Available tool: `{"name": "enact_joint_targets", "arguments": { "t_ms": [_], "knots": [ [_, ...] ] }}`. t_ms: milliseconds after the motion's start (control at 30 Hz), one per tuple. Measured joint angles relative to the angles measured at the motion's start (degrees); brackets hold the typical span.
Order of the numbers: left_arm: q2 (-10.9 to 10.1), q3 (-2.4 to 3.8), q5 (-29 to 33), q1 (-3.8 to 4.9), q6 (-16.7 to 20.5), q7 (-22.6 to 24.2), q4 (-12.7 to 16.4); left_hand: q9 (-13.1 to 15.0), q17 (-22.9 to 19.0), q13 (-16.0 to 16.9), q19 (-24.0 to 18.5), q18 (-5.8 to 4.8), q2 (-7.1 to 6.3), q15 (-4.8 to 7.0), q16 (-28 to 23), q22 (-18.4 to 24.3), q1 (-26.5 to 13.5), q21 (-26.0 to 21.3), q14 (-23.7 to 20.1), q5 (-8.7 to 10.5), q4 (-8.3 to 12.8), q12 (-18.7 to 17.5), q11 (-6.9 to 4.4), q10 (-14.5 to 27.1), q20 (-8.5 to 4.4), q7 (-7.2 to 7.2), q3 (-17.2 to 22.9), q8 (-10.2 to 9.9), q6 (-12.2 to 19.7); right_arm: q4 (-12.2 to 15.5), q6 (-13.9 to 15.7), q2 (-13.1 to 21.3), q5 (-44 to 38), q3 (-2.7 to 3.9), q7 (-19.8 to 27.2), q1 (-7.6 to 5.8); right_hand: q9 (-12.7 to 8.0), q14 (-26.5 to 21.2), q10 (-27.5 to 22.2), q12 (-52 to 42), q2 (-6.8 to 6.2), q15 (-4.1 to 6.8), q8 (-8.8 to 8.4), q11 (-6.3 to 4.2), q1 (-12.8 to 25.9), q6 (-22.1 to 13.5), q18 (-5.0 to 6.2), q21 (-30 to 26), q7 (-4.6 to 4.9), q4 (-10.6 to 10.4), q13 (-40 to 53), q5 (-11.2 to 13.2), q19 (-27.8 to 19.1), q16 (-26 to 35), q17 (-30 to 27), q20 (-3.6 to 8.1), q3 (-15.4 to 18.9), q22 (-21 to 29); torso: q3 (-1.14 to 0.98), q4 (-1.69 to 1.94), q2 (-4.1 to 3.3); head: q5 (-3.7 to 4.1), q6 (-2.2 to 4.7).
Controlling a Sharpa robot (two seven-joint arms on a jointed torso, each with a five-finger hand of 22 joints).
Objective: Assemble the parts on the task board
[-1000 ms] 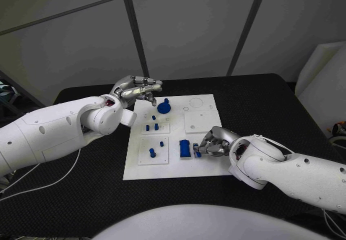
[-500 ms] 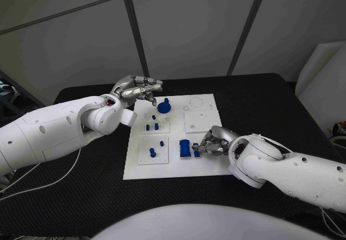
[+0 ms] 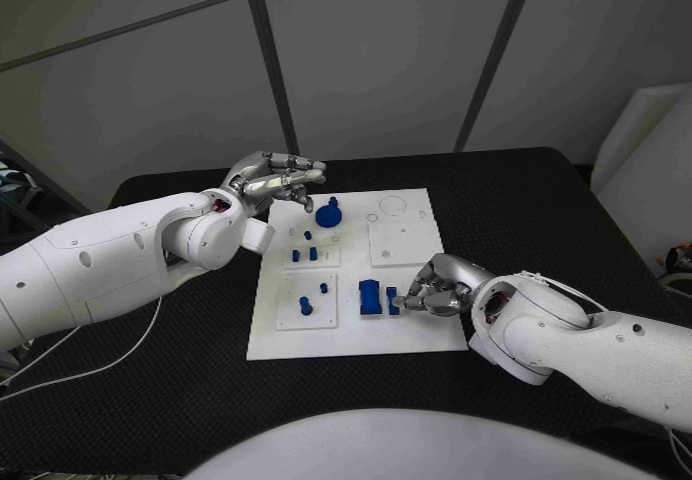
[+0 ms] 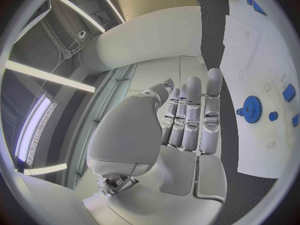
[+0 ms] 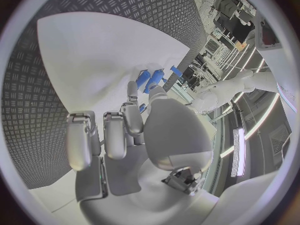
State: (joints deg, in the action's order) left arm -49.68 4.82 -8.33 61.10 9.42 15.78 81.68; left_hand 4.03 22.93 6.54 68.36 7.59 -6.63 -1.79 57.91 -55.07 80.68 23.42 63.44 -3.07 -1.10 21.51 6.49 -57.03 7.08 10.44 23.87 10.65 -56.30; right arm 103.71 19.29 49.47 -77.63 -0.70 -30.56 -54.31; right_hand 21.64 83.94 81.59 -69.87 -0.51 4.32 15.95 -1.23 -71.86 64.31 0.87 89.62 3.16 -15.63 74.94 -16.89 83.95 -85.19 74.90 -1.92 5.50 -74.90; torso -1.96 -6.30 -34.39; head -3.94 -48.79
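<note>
The white task board (image 3: 289,338) lies mid-table with blue parts on it. A blue gear (image 3: 329,213) stands near its far edge, small pegs (image 3: 303,254) sit on the left inset plates, and a taller blue block (image 3: 371,296) stands beside a small one (image 3: 392,300). My right hand (image 3: 437,288) hovers above the board with fingers curled and fingertips right by the small block; I see nothing in its grasp. In the right wrist view the blue parts (image 5: 150,78) lie just past the fingertips. My left hand (image 3: 274,180) hovers at the board's far left corner, holding nothing, with the gear (image 4: 252,109) beyond its fingers.
A square white inset plate (image 3: 401,243) and round holes (image 3: 389,208) take up the board's far right part. Black table (image 3: 548,200) surrounds the board. A white panel (image 3: 649,150) stands at the right edge.
My right hand has drawn back slightly to the right, away from the small blue block, which stayed put. The left hand has not moved.
</note>
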Motion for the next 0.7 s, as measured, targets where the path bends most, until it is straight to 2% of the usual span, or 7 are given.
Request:
{"name": "enact_joint_targets", "arguments": {
  "t_ms": [100, 300, 700],
  "knots": [
    [0.02, 0.0, 0.0, 0.0, -0.01, 0.0, -0.03, 0.0, 0.0, 0.0, 0.0, 0.0, 0.0, 0.0, 0.0, 0.0, 0.0, 0.0, 0.0, 0.0, 0.0, 0.0, 0.0, 0.0, 0.0, 0.0, 0.0, 0.0, 0.0, 0.42, -0.88, 0.46, -0.18, -0.02, 0.79, 0.0, 0.2, 0.0, 0.0, 0.0, 0.07, 0.0, 0.0, 0.0, -0.41, 0.0, 0.0, 0.0, 0.0, 0.0, 0.04, 1.32, 0.0, 0.0, 0.03, 0.0, 0.39, 0.0, 0.01, -0.02, 0.0, 0.16, 0.07],
    [0.13, 0.0, 0.0, 0.0, -0.03, 0.0, -0.05, 0.0, 0.0, 0.0, 0.0, 0.0, 0.0, 0.0, 0.0, 0.0, 0.0, 0.0, 0.0, 0.0, 0.0, 0.0, 0.0, 0.0, 0.0, 0.0, 0.0, 0.0, 0.0, 0.64, -2.74, 0.62, -0.61, -0.03, 1.89, 0.01, 0.27, 0.0, 0.0, 0.0, 0.01, 0.0, 0.0, 0.0, -0.75, 0.0, 0.0, 0.0, 0.0, 0.16, 0.05, 1.78, 0.0, 0.0, 0.04, 0.0, 0.55, 0.0, 0.01, 0.01, 0.01, 0.34, 0.19],
    [0.11, -0.01, 0.0, -0.01, -0.07, 0.0, -0.03, 0.0, 0.01, -0.01, 0.0, 0.0, 0.0, 0.0, 0.0, -0.01, 0.0, 0.0, 0.0, 0.0, 0.0, 0.0, 0.0, 0.0, 0.0, 0.0, 0.0, 0.0, 0.0, -1.9, -4.23, -0.94, -1.07, -0.04, 2.37, 0.01, 0.55, 0.0, -0.02, -0.23, 0.77, -0.01, 0.25, 0.01, -1.51, 0.0, 0.0, 0.0, 0.0, 0.16, 0.15, 1.78, 0.0, 0.0, 0.03, 0.0, 0.55, 0.0, 0.07, 0.21, -0.06, 0.08, -0.1]
  ]
}}
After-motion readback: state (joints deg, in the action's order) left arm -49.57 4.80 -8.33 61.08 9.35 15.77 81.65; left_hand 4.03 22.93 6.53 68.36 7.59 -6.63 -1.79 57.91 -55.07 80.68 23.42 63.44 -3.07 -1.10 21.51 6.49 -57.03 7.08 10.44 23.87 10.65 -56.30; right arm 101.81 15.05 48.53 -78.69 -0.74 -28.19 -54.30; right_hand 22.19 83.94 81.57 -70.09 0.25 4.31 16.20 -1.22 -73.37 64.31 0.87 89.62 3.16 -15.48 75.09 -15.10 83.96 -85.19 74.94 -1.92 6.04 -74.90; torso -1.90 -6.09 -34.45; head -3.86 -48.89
